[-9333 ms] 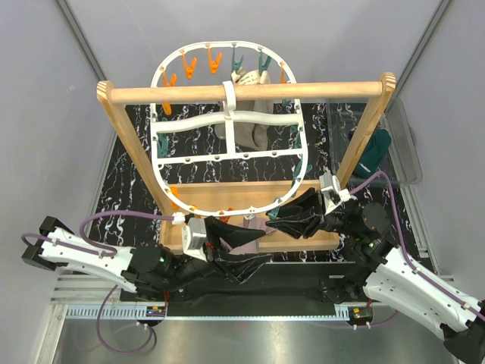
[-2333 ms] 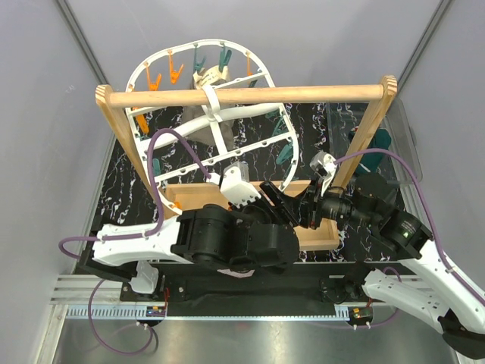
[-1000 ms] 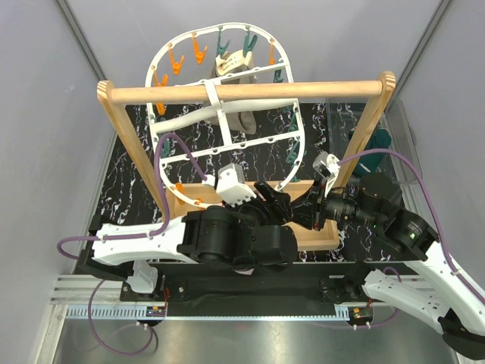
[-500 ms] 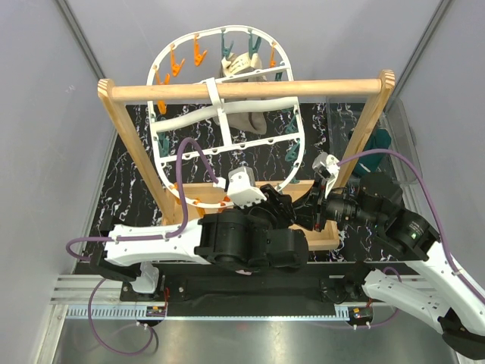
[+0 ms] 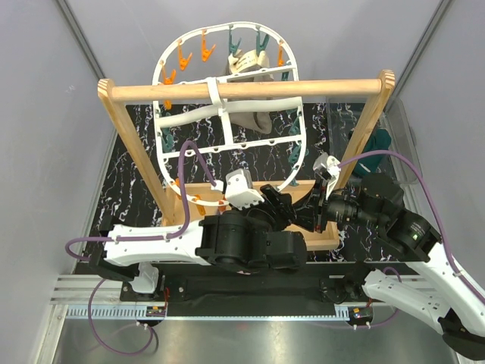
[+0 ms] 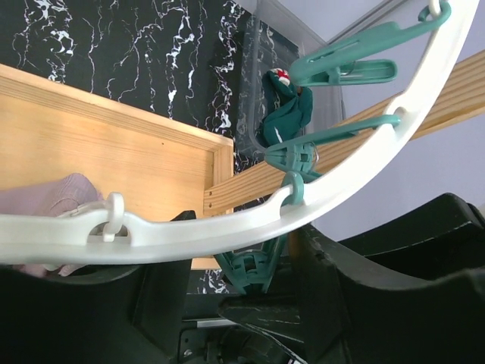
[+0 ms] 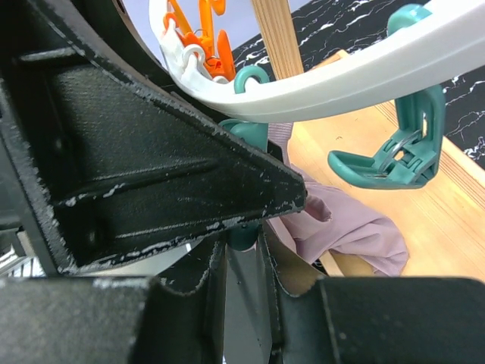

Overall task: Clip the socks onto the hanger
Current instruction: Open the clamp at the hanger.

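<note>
Pink sock sits bunched over the wooden base of the stand, just under the near rim of the white hanger. The hanger hangs from the wooden rail, with its far end tipped up beyond it.

Both arms reach in from the near side. The left gripper and the right gripper crowd together at the hanger's near-right rim. One teal clothespin dangles from the rim among their black fingers. The left gripper stands part open, and the right one is nearly closed. Neither holds the sock.

Another teal clothespin hangs free just right of the pink sock. Orange clothespins sit farther left along the rim.

A teal sock lies in the clear bin to the right of the stand, well apart from the hanger. A grey cloth hangs from the hanger's far side. The stand rests on a black marbled surface.
</note>
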### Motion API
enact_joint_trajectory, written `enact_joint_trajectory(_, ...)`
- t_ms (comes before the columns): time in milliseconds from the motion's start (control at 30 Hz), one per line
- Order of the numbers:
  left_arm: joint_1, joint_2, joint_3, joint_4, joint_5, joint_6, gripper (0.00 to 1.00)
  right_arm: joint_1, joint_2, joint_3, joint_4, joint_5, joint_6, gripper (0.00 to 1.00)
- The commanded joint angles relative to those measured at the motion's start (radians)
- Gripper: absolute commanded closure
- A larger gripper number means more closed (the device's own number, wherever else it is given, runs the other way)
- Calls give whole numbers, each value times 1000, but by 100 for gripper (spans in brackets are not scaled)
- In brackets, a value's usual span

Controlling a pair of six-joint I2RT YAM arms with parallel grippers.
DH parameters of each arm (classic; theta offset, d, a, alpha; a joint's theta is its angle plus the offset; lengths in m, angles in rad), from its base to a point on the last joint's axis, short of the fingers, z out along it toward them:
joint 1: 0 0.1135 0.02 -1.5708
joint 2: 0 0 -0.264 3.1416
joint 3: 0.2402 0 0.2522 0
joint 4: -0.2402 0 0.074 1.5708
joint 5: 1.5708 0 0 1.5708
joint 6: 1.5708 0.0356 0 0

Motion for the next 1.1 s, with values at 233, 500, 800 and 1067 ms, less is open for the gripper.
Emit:
enact_joint_trajectory(233, 22, -112, -67, -188, -105, -128, 43, 5, -27, 5, -29, -35, -19, 100)
enact_joint_trajectory(500, 9, -132, -60, -129, -104, -72, 46, 5, -16, 4, -12, -52, -10, 100)
enact_joint_trajectory(800, 2, -139, -63, -79, -99, -23, 63, 3, -10, 4, -22, -41, -19, 100)
enact_joint_trajectory(1067, 0, -146, -60, -66, -101, 23, 100, 3, -8, 2, -22, -41, -16, 100)
